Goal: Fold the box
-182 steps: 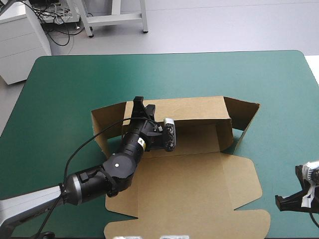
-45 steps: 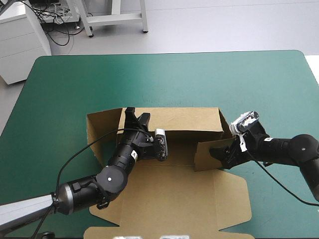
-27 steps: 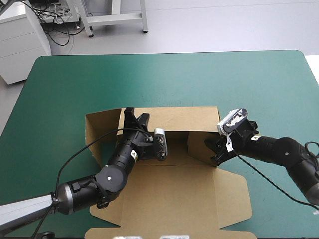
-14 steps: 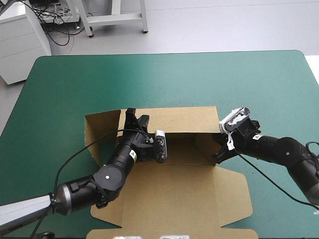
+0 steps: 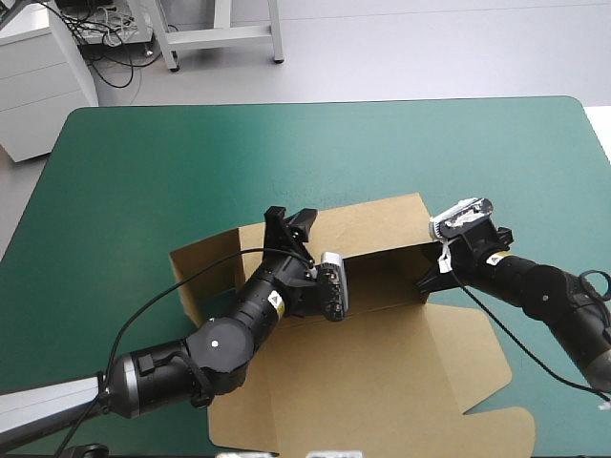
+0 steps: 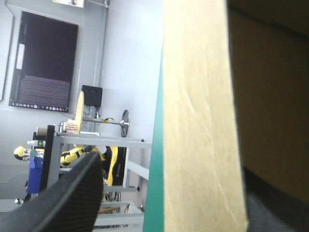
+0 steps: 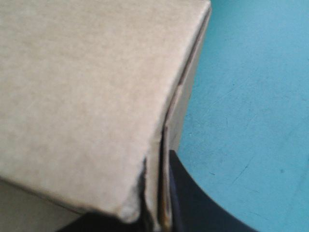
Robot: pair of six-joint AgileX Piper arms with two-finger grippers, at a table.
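On the teal-green cover the brown box lies mid-table toward the near edge, its far wall raised. The left gripper straddles that wall, released. The right gripper is clenched on the wall's right corner.

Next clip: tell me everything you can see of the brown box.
The box is one cut sheet of brown board, half formed, on the teal-green table. Its back wall stands raised; the left end flap splays outward, the right end is folded in, and the lid lies flat toward the near edge. The left gripper straddles the back wall's top edge, open; the right gripper pinches the right corner.
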